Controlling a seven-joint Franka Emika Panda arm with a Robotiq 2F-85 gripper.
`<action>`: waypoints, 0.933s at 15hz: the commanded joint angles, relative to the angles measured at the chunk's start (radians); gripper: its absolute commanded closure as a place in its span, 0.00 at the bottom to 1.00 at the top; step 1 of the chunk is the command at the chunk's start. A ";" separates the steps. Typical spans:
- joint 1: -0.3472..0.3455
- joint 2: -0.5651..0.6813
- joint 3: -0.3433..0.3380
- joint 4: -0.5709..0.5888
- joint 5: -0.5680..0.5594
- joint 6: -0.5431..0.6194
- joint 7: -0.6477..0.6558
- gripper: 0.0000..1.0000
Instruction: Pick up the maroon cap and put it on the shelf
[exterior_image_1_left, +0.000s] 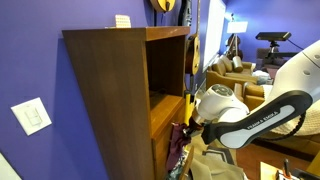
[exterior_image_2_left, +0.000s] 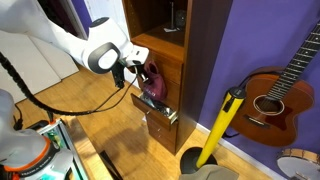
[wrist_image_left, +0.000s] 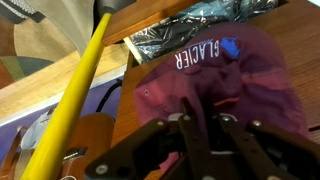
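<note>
The maroon cap (wrist_image_left: 235, 80), with white "GLACIER" lettering, fills the wrist view and hangs from my gripper (wrist_image_left: 200, 128), whose fingers are shut on its cloth. In an exterior view the cap (exterior_image_2_left: 151, 80) is in front of a closed drawer of the shelf, just above the open drawer, held by the gripper (exterior_image_2_left: 136, 72). The shelf (exterior_image_2_left: 198, 50) is a tall brown wooden cabinet with open compartments. In an exterior view it (exterior_image_1_left: 110, 90) is seen from its side, with the gripper (exterior_image_1_left: 190, 126) at its front; there I can make out the cap.
A dark plastic bag (exterior_image_2_left: 158, 106) lies in the drawer just below the cap and shows in the wrist view (wrist_image_left: 190, 35). A yellow pole (exterior_image_2_left: 222, 125) leans by the cabinet. A guitar (exterior_image_2_left: 280, 92) stands against the purple wall. A tan sofa (exterior_image_1_left: 235, 75) is behind.
</note>
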 joint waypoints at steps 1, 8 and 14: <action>-0.012 0.009 0.007 0.011 -0.021 0.004 0.028 1.00; 0.011 -0.142 -0.036 -0.008 0.032 -0.163 -0.060 0.99; 0.026 -0.302 -0.073 0.031 0.079 -0.344 -0.174 0.99</action>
